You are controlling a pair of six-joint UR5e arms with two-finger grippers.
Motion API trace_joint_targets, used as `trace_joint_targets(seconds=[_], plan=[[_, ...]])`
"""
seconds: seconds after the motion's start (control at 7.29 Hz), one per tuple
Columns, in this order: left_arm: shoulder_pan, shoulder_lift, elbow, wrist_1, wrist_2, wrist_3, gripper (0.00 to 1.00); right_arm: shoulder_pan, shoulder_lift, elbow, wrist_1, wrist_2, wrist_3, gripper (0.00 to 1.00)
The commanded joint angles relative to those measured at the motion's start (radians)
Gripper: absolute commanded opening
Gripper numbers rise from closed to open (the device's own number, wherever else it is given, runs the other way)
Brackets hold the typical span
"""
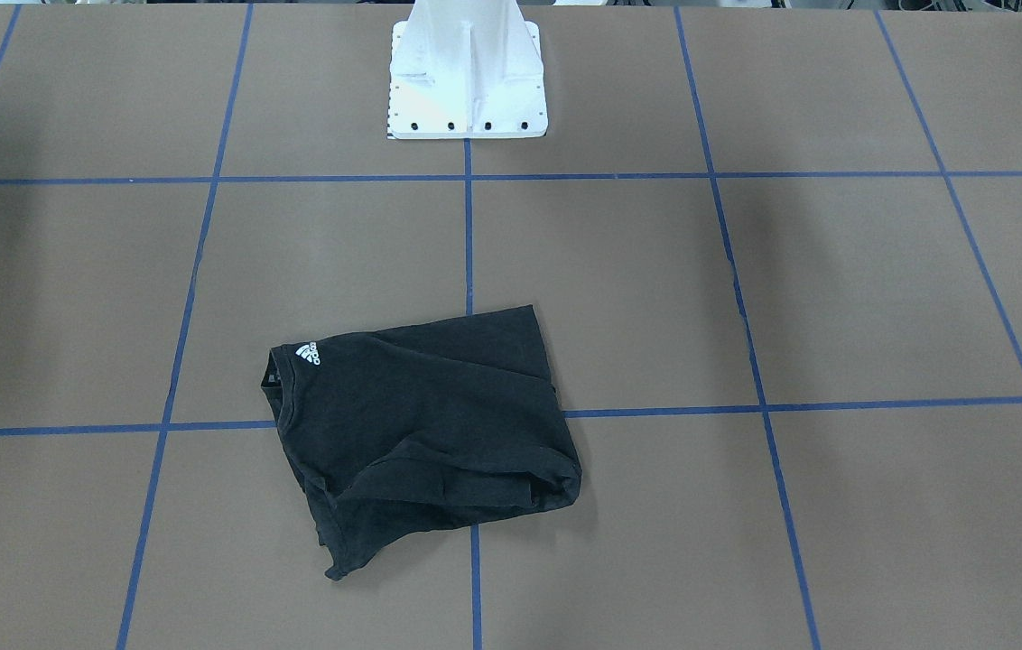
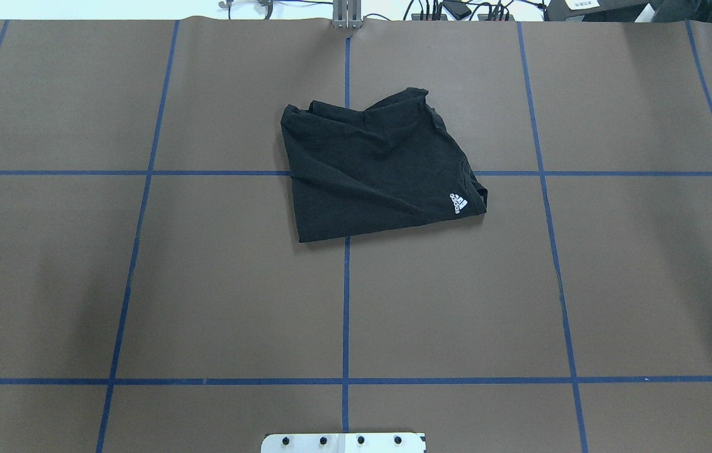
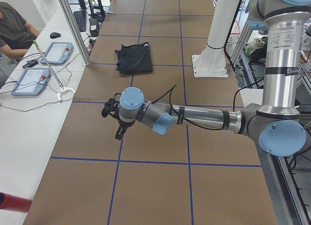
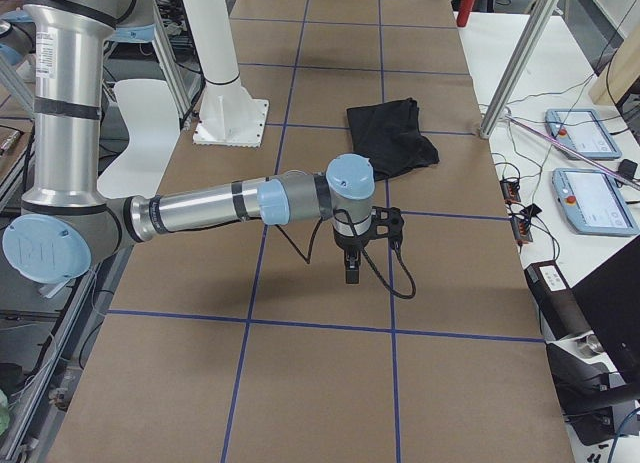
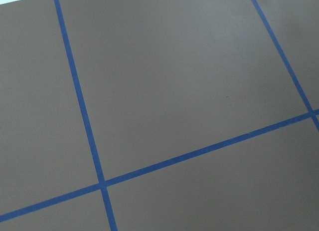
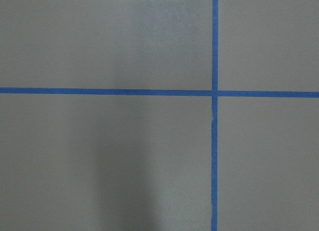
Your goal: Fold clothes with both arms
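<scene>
You had one black T-shirt [image 2: 375, 170] on the brown table [image 2: 205, 283]. It was folded into a rough rectangle over a crossing of blue tape lines [image 2: 346, 302], on the side far from the white base [image 1: 468, 81]. The only writing you could read was a small white Adidas logo [image 2: 458, 204] at one corner. There were two arms, each well apart from the shirt. The left gripper [image 3: 118, 131] and right gripper [image 4: 351, 271] hung above bare paper, and both stood wide open. Two screen pendants [image 3: 57, 52] lay on the white bench [image 3: 29, 128].
</scene>
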Motion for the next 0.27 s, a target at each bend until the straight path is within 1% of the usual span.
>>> trace_joint_targets(seconds=[0.0, 0.14], plan=[[0.002, -0.001, -0.002, 0.0, -0.001, -0.001, 0.99, 0.0, 0.0, 0.0, 0.002, 0.004, 0.001, 1.0], [0.0, -0.003, -0.01, 0.0, -0.004, -0.002, 0.99, 0.0, 0.0, 0.0, 0.0, 0.004, 0.001, 1.0]])
